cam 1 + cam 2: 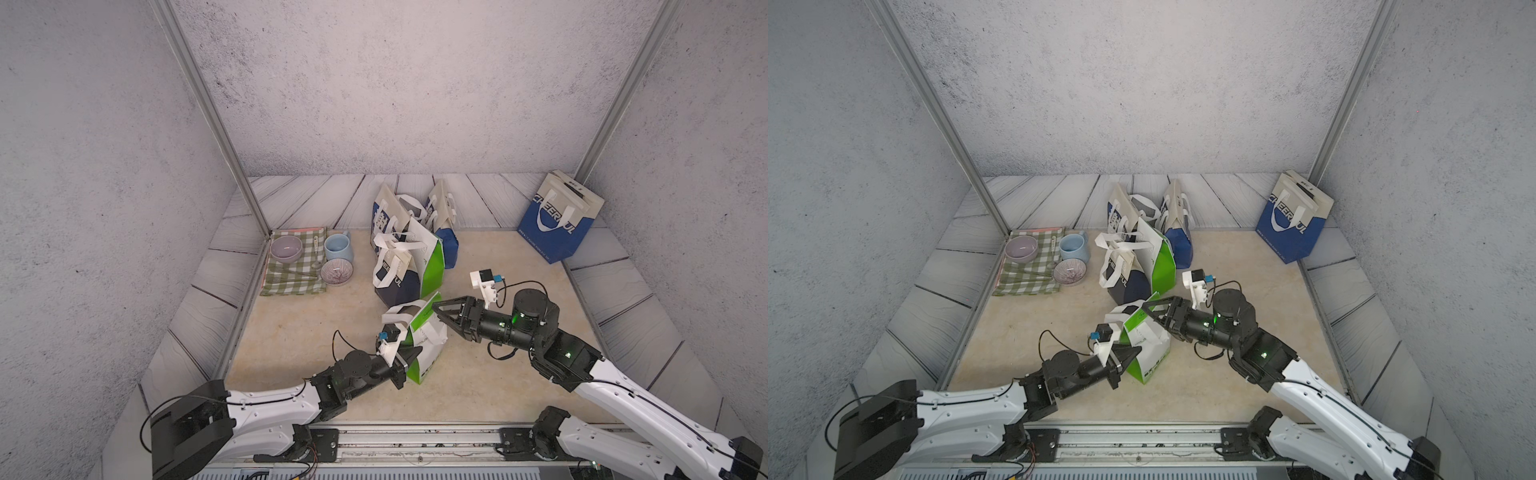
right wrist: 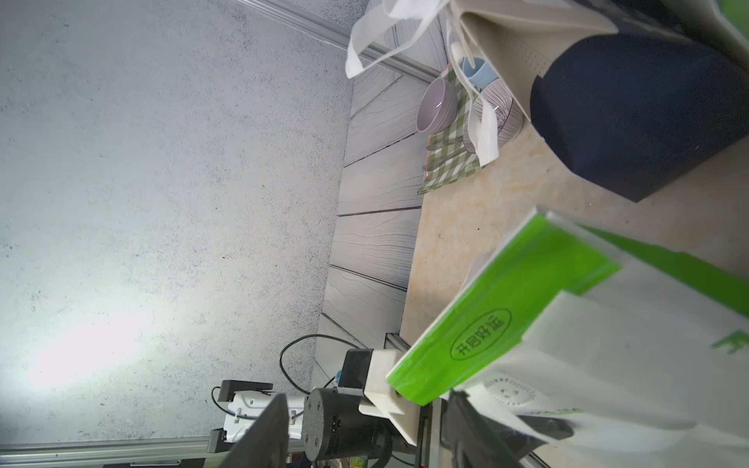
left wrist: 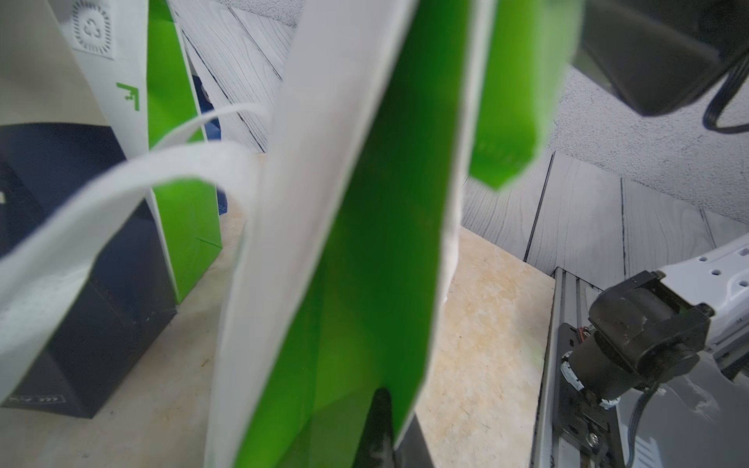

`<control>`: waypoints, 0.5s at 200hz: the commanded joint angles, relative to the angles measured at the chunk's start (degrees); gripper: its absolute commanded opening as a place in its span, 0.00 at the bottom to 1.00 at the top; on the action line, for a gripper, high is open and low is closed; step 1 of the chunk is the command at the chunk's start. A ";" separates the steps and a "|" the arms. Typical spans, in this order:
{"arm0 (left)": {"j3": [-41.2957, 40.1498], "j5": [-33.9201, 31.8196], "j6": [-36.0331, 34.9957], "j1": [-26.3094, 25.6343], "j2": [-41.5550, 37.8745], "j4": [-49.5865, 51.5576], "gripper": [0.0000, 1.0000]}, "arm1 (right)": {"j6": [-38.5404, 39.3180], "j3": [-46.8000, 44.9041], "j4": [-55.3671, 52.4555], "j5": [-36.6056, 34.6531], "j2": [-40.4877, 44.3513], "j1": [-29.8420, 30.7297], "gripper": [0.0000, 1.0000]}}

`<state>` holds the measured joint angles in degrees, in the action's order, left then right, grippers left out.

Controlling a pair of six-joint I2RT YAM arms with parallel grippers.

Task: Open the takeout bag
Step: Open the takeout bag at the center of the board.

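Note:
The takeout bag (image 1: 428,347), white with green sides, stands at the front middle of the beige mat in both top views (image 1: 1150,347). My left gripper (image 1: 415,354) is shut on the bag's green side panel (image 3: 364,263). In the left wrist view one dark fingertip (image 3: 381,409) presses on that panel. My right gripper (image 1: 438,311) is open at the bag's top, from the right. In the right wrist view the green top flap (image 2: 486,324) with a printed oval hangs just beyond the spread fingers (image 2: 466,421). White handles (image 1: 399,316) droop at the bag's top.
A navy-and-white bag with a taller green one (image 1: 399,270) stands just behind. Two blue-and-white bags (image 1: 444,224) are further back, and a blue CHEERFUL bag (image 1: 557,220) leans in the back right corner. A checked cloth (image 1: 291,278) with bowls (image 1: 286,248) and a mug (image 1: 337,247) lies left.

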<state>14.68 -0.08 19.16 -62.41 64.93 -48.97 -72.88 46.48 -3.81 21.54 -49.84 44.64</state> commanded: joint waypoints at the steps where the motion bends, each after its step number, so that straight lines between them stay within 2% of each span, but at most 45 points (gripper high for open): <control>1: 2.39 -1.97 -0.14 -0.08 3.28 -7.27 0.00 | -5.69 -1.49 2.00 -2.63 -0.38 1.20 0.61; 35: 4.19 -1.43 -0.32 -0.13 7.50 -10.02 0.00 | -8.24 -3.24 2.67 -4.52 -1.39 2.03 0.60; 100: 5.78 -1.66 -0.40 -0.17 9.08 -9.32 0.00 | -15.57 -4.43 11.08 -4.29 -5.84 3.25 0.57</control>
<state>18.41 -1.21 19.14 -62.43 73.82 -55.48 -85.08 41.65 2.81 18.00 -55.11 47.09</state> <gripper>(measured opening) 0.049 0.574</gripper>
